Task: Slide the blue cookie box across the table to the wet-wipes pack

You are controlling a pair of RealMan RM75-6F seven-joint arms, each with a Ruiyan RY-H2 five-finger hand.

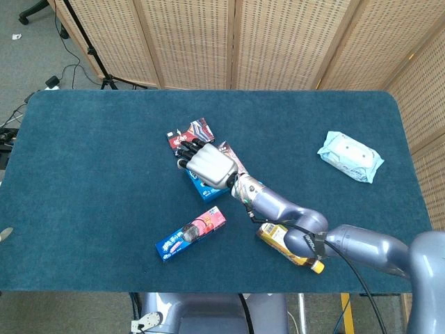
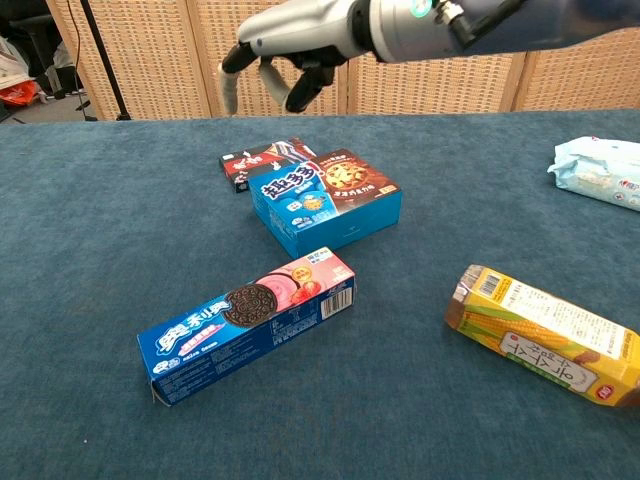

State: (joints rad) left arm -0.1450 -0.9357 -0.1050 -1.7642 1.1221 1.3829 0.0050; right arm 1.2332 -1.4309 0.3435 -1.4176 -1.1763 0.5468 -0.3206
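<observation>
The blue cookie box (image 1: 235, 169) (image 2: 325, 202) lies near the table's middle, its middle and far-left part hidden in the head view by my right hand (image 1: 206, 161). In the chest view that hand (image 2: 290, 42) hangs well above the box's far-left corner, fingers apart and pointing down, holding nothing and touching nothing. The pale blue wet-wipes pack (image 1: 350, 155) (image 2: 600, 170) lies far off at the table's right side. Only a fingertip of my left hand shows.
A red snack box (image 1: 189, 132) (image 2: 262, 158) touches the cookie box's far-left side. A long blue-pink biscuit box (image 1: 190, 233) (image 2: 250, 320) and a yellow corn-drink bottle (image 1: 288, 245) (image 2: 545, 335) lie nearer the front. A small grey tip (image 1: 4, 234) shows at the left edge.
</observation>
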